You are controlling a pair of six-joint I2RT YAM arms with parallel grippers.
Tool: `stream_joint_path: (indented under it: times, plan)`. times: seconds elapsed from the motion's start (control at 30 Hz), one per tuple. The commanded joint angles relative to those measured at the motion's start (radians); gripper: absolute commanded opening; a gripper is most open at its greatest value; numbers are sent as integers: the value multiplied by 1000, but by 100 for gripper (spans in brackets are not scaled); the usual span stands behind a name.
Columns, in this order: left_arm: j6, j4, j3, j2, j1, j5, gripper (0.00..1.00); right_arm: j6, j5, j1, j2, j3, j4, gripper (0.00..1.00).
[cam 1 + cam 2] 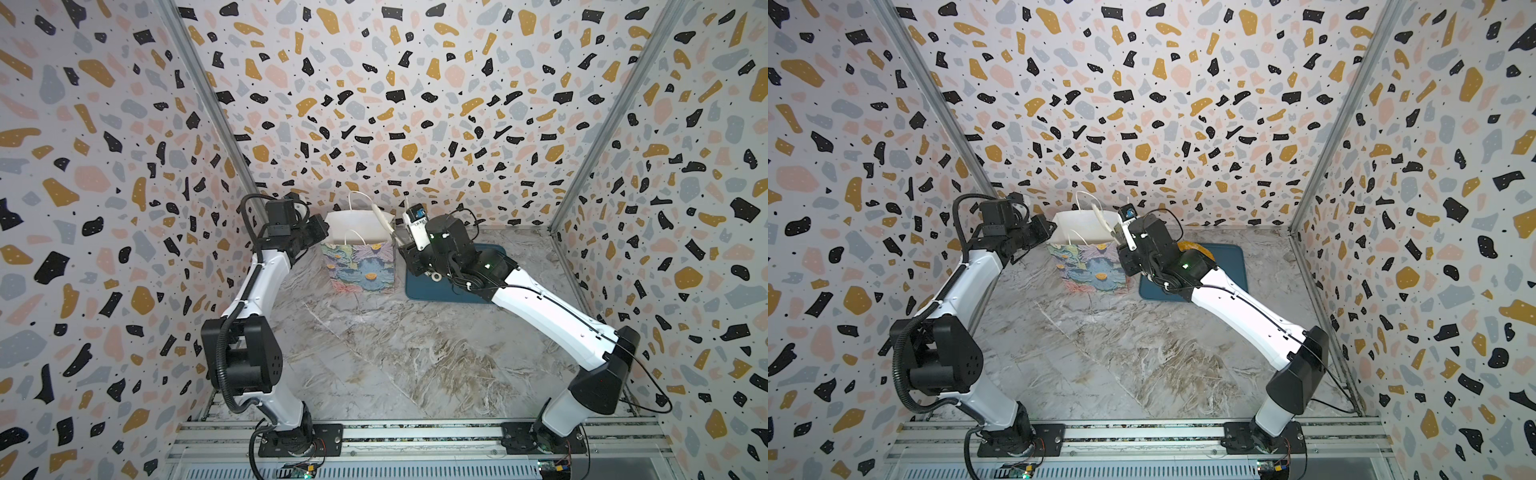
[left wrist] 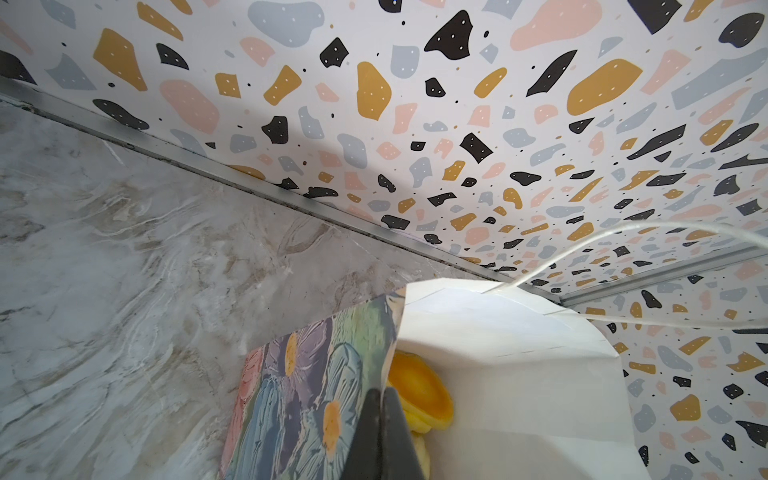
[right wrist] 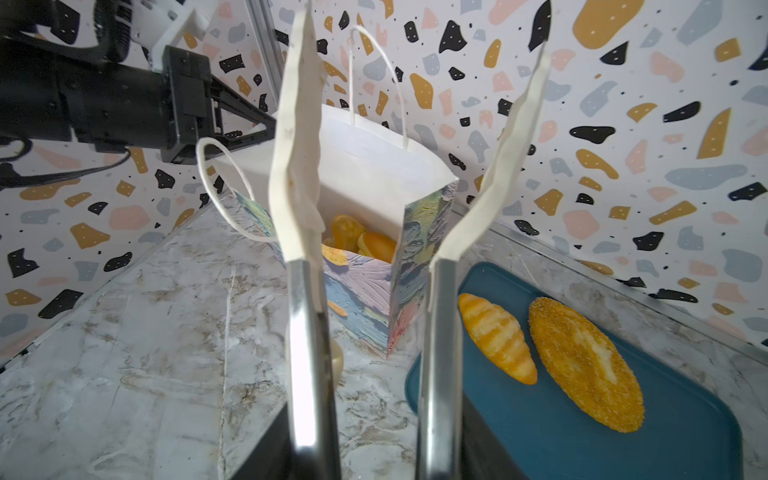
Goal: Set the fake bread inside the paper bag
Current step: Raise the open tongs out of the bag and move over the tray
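In both top views the bag [image 1: 359, 266] is standing on the tabletop [image 1: 395, 353], just beside the tray [image 1: 419, 291].

Left wrist: the left end effector [image 2: 380, 432] is clamping the bag's rim, with bread [image 2: 419, 395] inside.

Right wrist: the right end effector [image 3: 424, 37] is gaping, empty. A croissant [image 3: 496, 336] and a loaf [image 3: 586, 363] are lying on the tray.

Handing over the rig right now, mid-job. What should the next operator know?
Left tool: shut on the rim of the paper bag, which stands upright.
Right tool: open, empty, jaws apart by the bag's mouth.
Done: several breads lie inside the bag; exact count hidden.
Left to do: striped croissant and speckled loaf on the teal tray beside the bag.
Likely next: right tool takes the croissant.
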Motion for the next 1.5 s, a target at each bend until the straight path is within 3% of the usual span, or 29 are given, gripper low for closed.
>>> stream_joint_path:
  times: [0.0,0.2,0.53,0.83,1.07,1.27,1.47]
  plan:
    - [8,25,-6,-40,5,-3,0,2,13,-58,-105,-65,76,49]
    - [10,24,-6,-38,5,-4,0,6,-49,-163,-197,-190,102,49]
    - [10,25,-8,-41,5,-8,0,-137,-116,-238,-246,-292,107,49]
    - [10,36,-16,-40,5,-9,0,-318,-44,-253,-205,-370,121,48]
    - [10,48,-21,-40,5,-1,0,-419,-45,-315,-113,-333,42,48]
    - [10,50,-21,-35,5,4,0,-497,-134,-398,-80,-301,33,49]
    - [4,51,-21,-39,5,10,0,-582,-154,-459,-55,-290,18,54]
